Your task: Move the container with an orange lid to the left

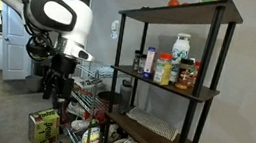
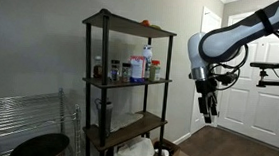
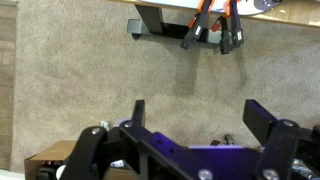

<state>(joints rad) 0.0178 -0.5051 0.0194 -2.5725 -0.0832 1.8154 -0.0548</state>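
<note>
1. Wrist view shows the gripper (image 3: 200,122) with its jaws spread wide over bare carpet and nothing between them.
2. In both exterior views the gripper (image 1: 58,94) (image 2: 209,110) hangs pointing down, well apart from the shelf unit (image 1: 217,54), so the reach appears not yet begun.
3. The container with an orange lid (image 1: 161,72) stands upright on the middle shelf, in a tight row of bottles; by the look of it, approach, grasp and shift all remain.
4. Just beside it stand a blue and white box and the big white jar (image 1: 180,52), with red-labelled bottles (image 1: 187,76) beyond. They leave little room for the fingers.
5. The shelf's dark front post (image 1: 116,60) and the board above likely limit entry to the open front.
6. A wire rack (image 1: 88,81) and a green box (image 1: 43,126) clutter the floor beside the arm.
</note>
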